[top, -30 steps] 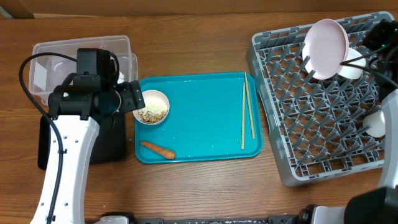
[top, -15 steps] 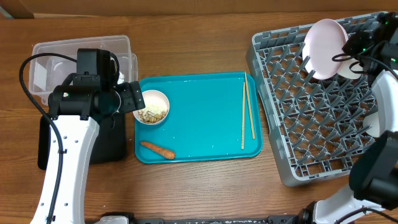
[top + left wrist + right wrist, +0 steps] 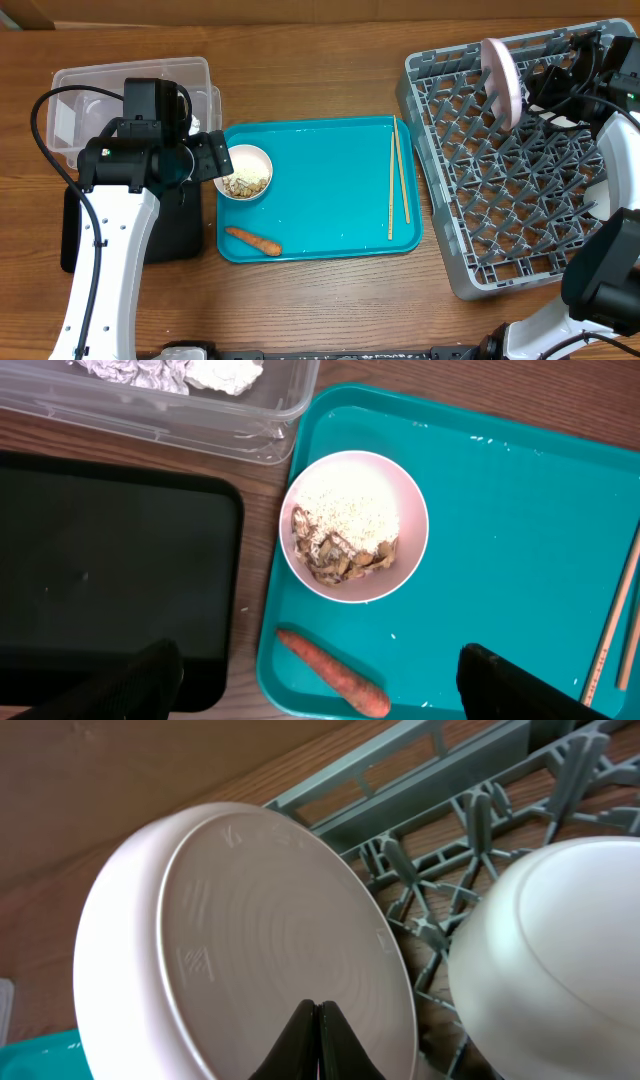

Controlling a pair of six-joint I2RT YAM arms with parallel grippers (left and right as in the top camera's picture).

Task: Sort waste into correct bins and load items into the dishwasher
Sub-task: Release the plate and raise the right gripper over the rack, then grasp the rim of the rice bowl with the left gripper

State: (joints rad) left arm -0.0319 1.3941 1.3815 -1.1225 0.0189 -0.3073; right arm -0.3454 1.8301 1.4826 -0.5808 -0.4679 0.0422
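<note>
Overhead, upper right of frame: pale pink plate [image 3: 503, 82] stood on edge in grey dish rack [image 3: 500, 210]. Right jaws clenched on nothing, tips right at the plate's underside. Left jaws released, hovering over small bowl [image 3: 355, 525] of scraps and carrot [image 3: 332, 685] on teal tray [image 3: 500, 540].

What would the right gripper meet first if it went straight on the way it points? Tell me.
The plate. It stands on edge in the rack, and the shut right gripper points at its underside; whether the tips already touch it is unclear.
</note>
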